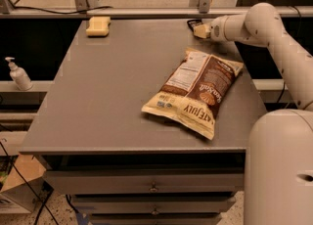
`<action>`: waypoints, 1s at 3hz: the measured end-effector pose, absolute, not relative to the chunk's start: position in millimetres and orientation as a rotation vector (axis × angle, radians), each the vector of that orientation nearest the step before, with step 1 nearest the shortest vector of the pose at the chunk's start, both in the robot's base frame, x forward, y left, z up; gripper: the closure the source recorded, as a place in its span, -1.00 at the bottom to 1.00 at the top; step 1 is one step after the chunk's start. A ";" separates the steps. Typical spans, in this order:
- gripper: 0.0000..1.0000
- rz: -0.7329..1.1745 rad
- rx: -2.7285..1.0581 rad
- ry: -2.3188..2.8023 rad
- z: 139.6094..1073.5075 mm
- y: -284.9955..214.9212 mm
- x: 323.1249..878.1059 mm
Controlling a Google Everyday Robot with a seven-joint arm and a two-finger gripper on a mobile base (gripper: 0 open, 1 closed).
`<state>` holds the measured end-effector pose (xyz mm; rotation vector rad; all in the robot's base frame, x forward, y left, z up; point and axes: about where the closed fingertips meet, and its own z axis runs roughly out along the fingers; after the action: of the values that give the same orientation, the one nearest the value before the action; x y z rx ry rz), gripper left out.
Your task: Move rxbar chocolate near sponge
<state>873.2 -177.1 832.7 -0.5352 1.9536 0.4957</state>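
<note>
so far nothing is delivered: the tool (199,30) is at the snack bar (191,22) on the far right edge of the desk (112,97), grip state i cannot tell, and the sponge (98,26) lies well apart at far left.

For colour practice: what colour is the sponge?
Sponge: pale yellow, camera view; gripper at table's back right.

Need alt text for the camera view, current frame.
The robot arm's tool is at the far right edge of a grey table, by a small dark snack bar. A yellow sponge lies at the far left corner; a large chip bag lies flat right of centre.
</note>
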 end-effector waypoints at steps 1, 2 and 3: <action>-0.73 0.496 -0.535 1.953 832.8 -177.1 873.2; -1.00 0.496 -0.535 1.953 832.8 -177.1 873.2; -1.00 0.483 -0.541 1.920 842.0 -175.2 872.9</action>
<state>872.9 -175.2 842.0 -0.5412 1.9200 0.4830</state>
